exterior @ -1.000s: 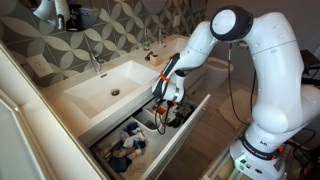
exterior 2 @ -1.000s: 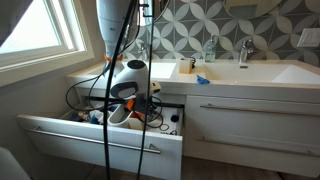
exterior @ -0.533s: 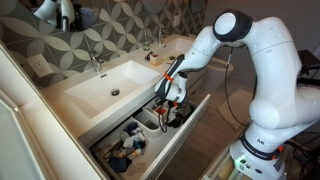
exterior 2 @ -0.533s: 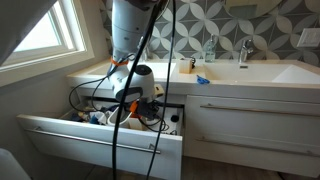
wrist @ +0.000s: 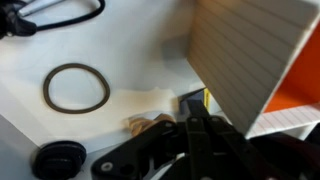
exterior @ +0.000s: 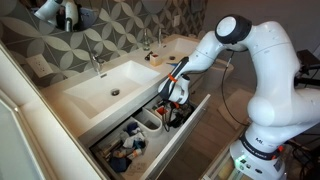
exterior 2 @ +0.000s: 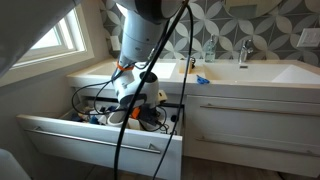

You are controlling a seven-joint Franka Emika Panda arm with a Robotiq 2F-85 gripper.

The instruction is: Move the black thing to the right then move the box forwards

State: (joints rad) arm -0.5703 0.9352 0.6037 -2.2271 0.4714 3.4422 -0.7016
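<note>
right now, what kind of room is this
Most likely a home bathroom: a white sink basin with a faucet, patterned wall tile behind it, and a cluttered open drawer below.

Home bathroom; basin (exterior: pixel 105 86), taps (exterior 2: pixel 243 50), patterned wall tiles (exterior 2: pixel 268 25), vanity drawers (exterior 2: pixel 250 122).

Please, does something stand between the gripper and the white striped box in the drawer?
Nothing visible does. In the wrist view the box has its near corner right by the tips of the gripper. The brown ring and the round black thing lie off to the other side.
</note>
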